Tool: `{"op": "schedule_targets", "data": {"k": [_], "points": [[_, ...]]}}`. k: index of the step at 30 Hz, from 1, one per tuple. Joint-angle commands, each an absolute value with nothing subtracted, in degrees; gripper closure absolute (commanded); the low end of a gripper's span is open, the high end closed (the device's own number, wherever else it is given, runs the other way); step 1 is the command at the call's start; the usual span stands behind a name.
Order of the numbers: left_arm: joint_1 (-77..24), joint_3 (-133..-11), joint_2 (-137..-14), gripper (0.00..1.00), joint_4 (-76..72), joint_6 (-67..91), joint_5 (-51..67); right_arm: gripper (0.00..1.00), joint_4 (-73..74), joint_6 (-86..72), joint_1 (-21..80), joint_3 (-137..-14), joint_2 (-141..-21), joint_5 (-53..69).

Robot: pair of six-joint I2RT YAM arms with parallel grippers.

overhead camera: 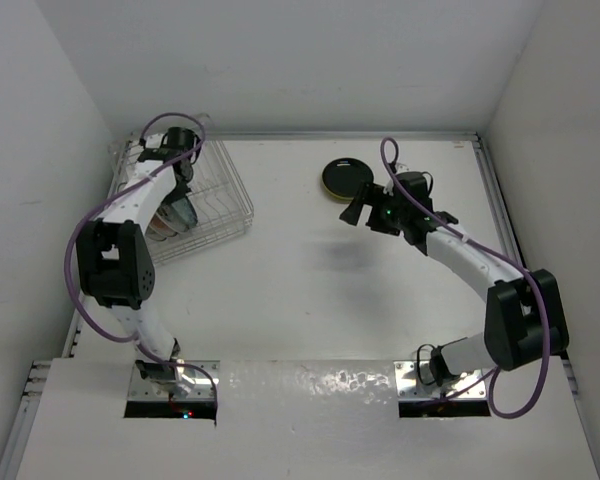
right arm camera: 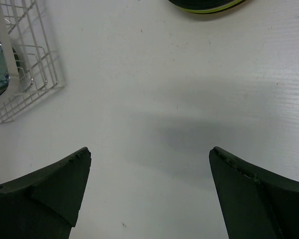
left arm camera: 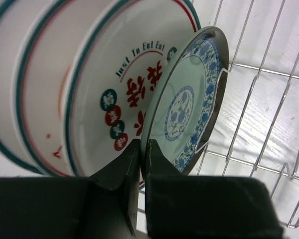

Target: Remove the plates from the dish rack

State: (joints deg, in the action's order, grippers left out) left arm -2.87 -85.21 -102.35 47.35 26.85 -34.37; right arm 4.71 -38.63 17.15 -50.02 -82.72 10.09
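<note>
The dish rack stands at the far left of the table. Several plates stand upright in it: white plates with red and teal marks and a teal-patterned plate in front of them. My left gripper reaches into the rack and is shut on the upper rim of the teal-patterned plate. A black plate lies flat on the table at the far middle, with a lime-yellow edge under it. My right gripper is open and empty above bare table, just in front of the black plate.
The rack's wire bars stand right of the gripped plate. The rack's corner shows at the left of the right wrist view. White walls close in the table on three sides.
</note>
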Motion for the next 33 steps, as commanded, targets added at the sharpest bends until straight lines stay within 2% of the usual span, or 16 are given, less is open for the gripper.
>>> {"op": "schedule_targets", "data": {"k": [1, 6, 9, 10, 11, 14, 15, 21, 25, 28, 29, 30, 31, 33], "points": [[-2.3, -91.5, -97.3, 1.0, 49.5, 24.0, -36.7, 0.01, 2.0, -39.5, 17.7, -49.8, -79.8, 10.6], [-2.3, -101.1, -94.1, 1.0, 52.6, 15.7, -31.5, 0.01, -1.5, -43.1, 17.8, -49.8, -78.9, 15.7], [-2.4, -104.9, -91.2, 1.0, 53.9, 12.4, -23.9, 0.01, -12.2, -50.9, 17.8, -49.0, -80.3, 26.5], [-2.4, -104.5, -90.0, 1.0, 53.4, 12.0, -20.9, 0.01, -21.7, -54.1, 17.8, -48.8, -81.3, 29.7], [-2.3, -103.5, -88.8, 1.0, 52.8, 11.8, -14.8, 0.01, -27.0, -58.0, 18.0, -48.6, -82.3, 34.4], [-2.4, -96.2, -82.6, 1.0, 47.0, 13.1, 1.1, 0.01, -40.3, -69.7, 21.0, -51.9, -86.9, 37.6], [-2.4, -91.5, -79.7, 1.0, 42.8, 14.7, 8.8, 0.01, -40.9, -69.8, 22.0, -53.2, -88.7, 37.4], [-2.8, -77.2, -73.1, 1.0, 26.4, 24.1, 31.6, 0.01, -30.6, -59.9, 26.5, -59.3, -91.0, 27.3], [-4.0, -71.6, -71.5, 1.0, 17.9, 28.6, 37.3, 0.03, -33.3, -60.4, 26.7, -57.9, -92.2, 24.1], [-5.4, -68.8, -71.5, 1.0, 14.5, 30.1, 38.3, 0.2, -33.3, -59.6, 27.3, -58.4, -93.9, 23.6], [-6.1, -67.6, -71.6, 1.0, 14.0, 30.3, 38.3, 0.3, -34.2, -59.7, 27.4, -58.4, -94.3, 23.6], [-6.4, -67.1, -71.9, 1.0, 13.6, 30.7, 37.8, 0.6, -35.1, -59.9, 27.5, -57.8, -94.6, 23.6], [-6.6, -66.7, -72.6, 1.0, 13.6, 30.7, 37.6, 0.72, -35.9, -60.8, 27.6, -57.5, -94.8, 23.6], [-7.0, -65.8, -73.4, 0.93, 13.5, 30.5, 37.2, 0.92, -36.9, -61.0, 27.6, -57.0, -94.9, 23.3]]}}
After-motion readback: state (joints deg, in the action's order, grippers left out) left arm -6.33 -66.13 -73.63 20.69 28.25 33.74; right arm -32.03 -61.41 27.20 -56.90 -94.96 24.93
